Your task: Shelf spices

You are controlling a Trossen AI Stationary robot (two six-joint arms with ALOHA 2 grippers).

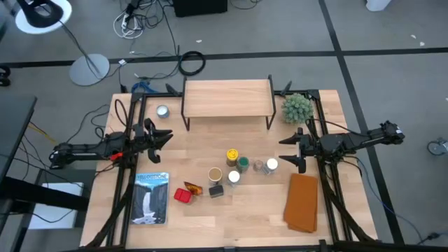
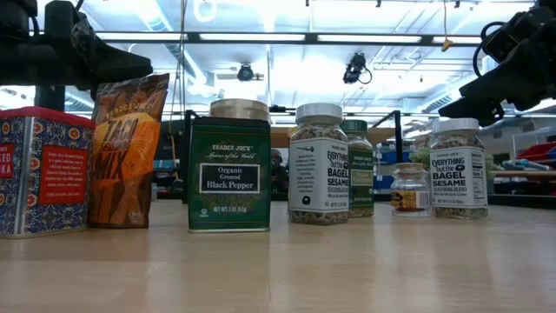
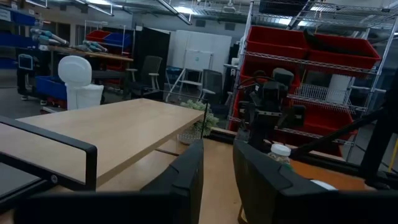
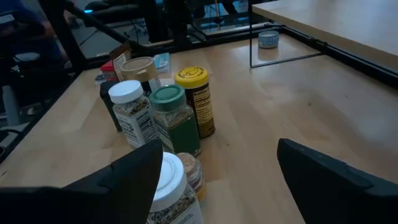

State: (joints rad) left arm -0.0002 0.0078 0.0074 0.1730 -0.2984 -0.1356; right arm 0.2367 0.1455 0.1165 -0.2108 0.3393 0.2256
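The spices stand in a cluster mid-table: a yellow-lidded jar (image 1: 232, 155), a green-lidded jar (image 1: 242, 164), white-lidded jars (image 1: 271, 164) (image 1: 234, 177), a tan-lidded jar (image 1: 215, 174), a dark box (image 1: 215, 190), a red tin (image 1: 183, 195) and an orange packet (image 1: 193, 187). The shelf (image 1: 227, 98) stands on its black legs at the far edge. My left gripper (image 1: 162, 138) hovers open, left of the cluster. My right gripper (image 4: 221, 180) is wide open just right of it, with one white-lidded jar (image 4: 168, 183) beside one finger.
A spiky green plant (image 1: 296, 107) sits right of the shelf and a flat silver tin (image 1: 162, 110) left of it. A blue booklet (image 1: 150, 198) lies near left, a brown cloth (image 1: 302, 201) near right. Bare wood lies between shelf and jars.
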